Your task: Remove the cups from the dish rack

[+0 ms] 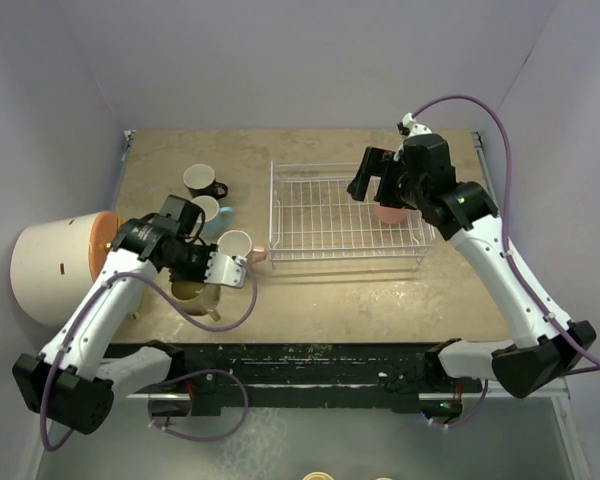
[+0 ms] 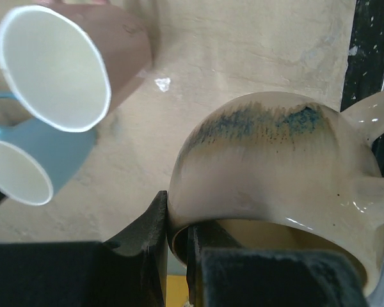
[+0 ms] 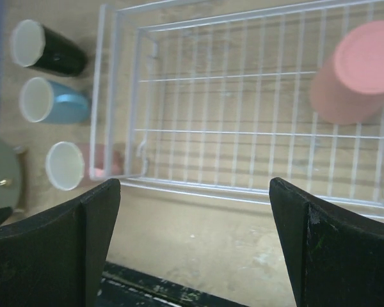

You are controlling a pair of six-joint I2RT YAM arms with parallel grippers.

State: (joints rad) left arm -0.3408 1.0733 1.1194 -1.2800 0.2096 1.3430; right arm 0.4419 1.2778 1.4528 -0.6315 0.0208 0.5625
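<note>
- Progress: I judge the unloading nearly done, with 4 of 5 cups out of the dish rack [image 1: 320,215] and 1 inside.
- Out, 3: black mug [image 1: 202,182], light blue mug [image 1: 210,210] and pale pink mug [image 1: 236,244] stand in a row on the bench [image 1: 380,300], left of the rack.
- Out, 1: rounded tan mug [image 2: 275,160], held at the near-left of the bench. My left fingers [image 2: 147,249] are clamped on its rim, 1 inside and 1 outside. I cannot tell whether it rests on the bench.
- Left to do, 1: coral tumbler [image 3: 355,70], upside down at the rack's right end.
- My right fingers [image 3: 57,243] are spread wide, holding nothing, above that tumbler.
- Also counted: 1 rack and 1 big white cylinder [image 1: 50,265] at the left edge.
</note>
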